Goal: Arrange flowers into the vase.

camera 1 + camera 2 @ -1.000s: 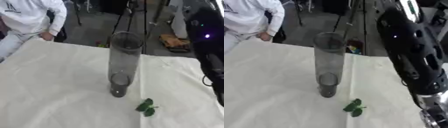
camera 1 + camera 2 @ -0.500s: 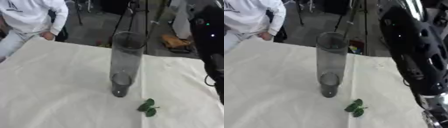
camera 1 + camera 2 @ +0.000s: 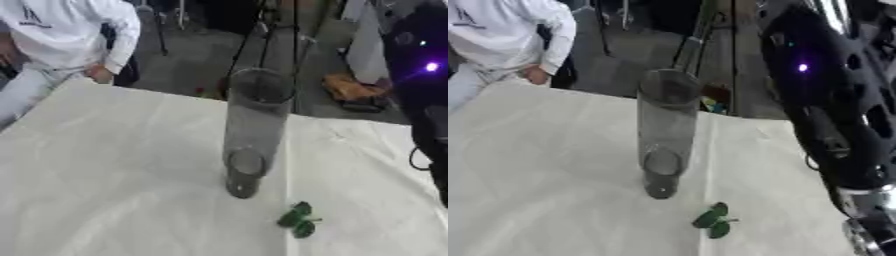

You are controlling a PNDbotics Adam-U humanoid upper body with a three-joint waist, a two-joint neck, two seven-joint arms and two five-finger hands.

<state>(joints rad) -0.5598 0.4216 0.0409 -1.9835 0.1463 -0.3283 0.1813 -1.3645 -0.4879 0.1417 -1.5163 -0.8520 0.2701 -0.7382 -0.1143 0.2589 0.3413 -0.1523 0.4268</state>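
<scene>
Vase (image 3: pixel 252 130) upright, leaves (image 3: pixel 298 220) beside.

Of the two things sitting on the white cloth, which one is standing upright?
The tall clear glass vase stands upright near the table's middle. The other thing, a small green leafy sprig, lies flat on the cloth just in front of it, to the right.

Right arm (image 3: pixel 833 115) cut off by the right edge and bottom corner, hand out of frame, fingers impossible to judge. No sign of the left hand in either view. Small green sprig (image 3: pixel 298 220) beside the vase (image 3: pixel 252 132) clear enough to tell leaf from stem. Vase contents unclear through the smoky glass.
</scene>
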